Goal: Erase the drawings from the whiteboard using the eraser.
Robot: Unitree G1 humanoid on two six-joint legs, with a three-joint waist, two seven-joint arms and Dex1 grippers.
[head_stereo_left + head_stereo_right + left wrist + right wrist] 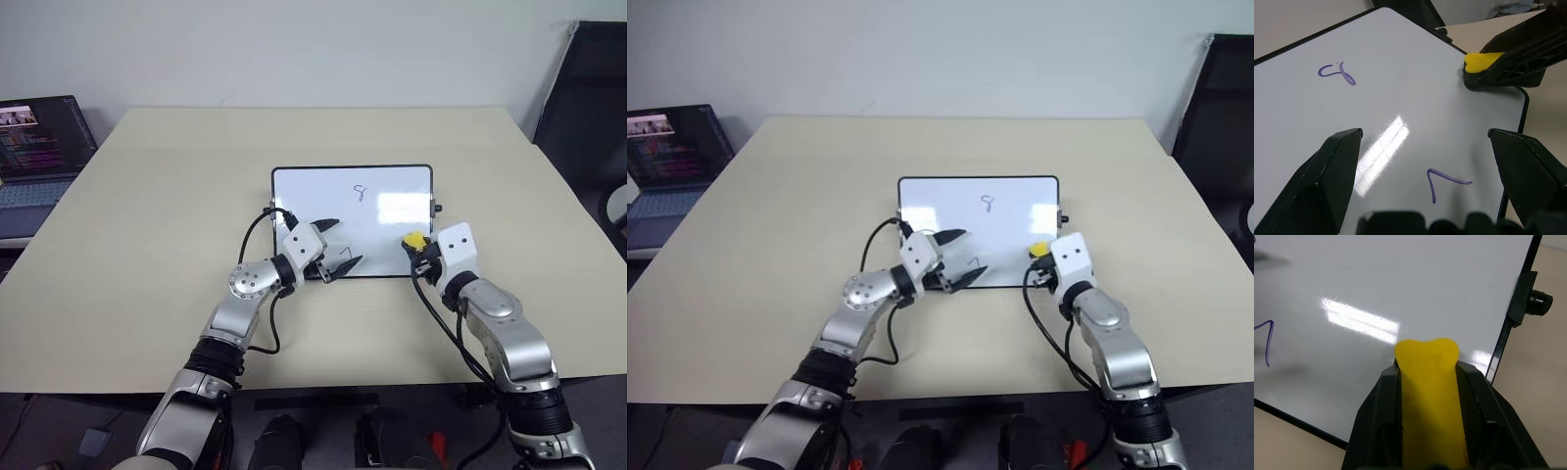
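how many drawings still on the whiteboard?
2. One squiggle sits near the whiteboard's far edge; one hook-shaped mark lies by the near edge, between the left gripper's open fingers. The grippers may hide another.

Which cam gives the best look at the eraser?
Right wrist view: the eraser is close up, clamped in the right pincer over the whiteboard. The left wrist view shows its yellow tip from the side; the head views show a small yellow spot.
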